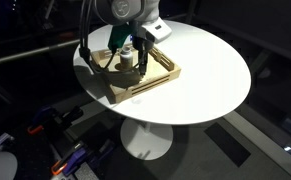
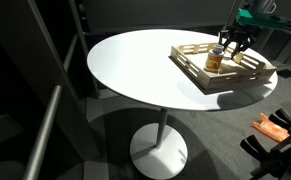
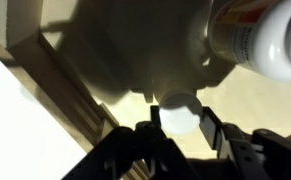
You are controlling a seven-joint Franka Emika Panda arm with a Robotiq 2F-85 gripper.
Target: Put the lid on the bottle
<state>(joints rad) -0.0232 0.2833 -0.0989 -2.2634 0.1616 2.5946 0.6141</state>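
A: Largest first: round white table (image 1: 210, 75), plain in both exterior views; square wooden tray (image 2: 210, 82) lying on it, toward one edge

B: Noted. Over the tray?

A: Gripper (image 2: 231, 44) hanging low, inside the line of the tray rim. Only one arm on the rig, hence no choice of nearer hand

B: Clenched or released?

A: Clenched, grasping the lid (image 3: 177, 114). In the wrist view, a small round white cap pinched between the two dark fingers (image 3: 213, 135). Too small to make out in the exterior views

B: And the bottle?

A: Bottle (image 2: 215, 60) standing upright on the tray floor, long axis vertical; mouth hard to make out. In an exterior view, just beside the gripper, its top higher than the fingertips, apart and not touching. In the wrist view, off toward the upper right corner, out of line with the lid

B: Relation deciding the next move?

A: Lid held below the level of the bottle's top, not over it. Judged: a lift to raise the cap above the mouth, a short sideways shift toward the bottle, then straight down along the vertical axis. Risk, also judged: cap landing tilted, or a finger nudging the bottle over, it being light and narrow by the look of it
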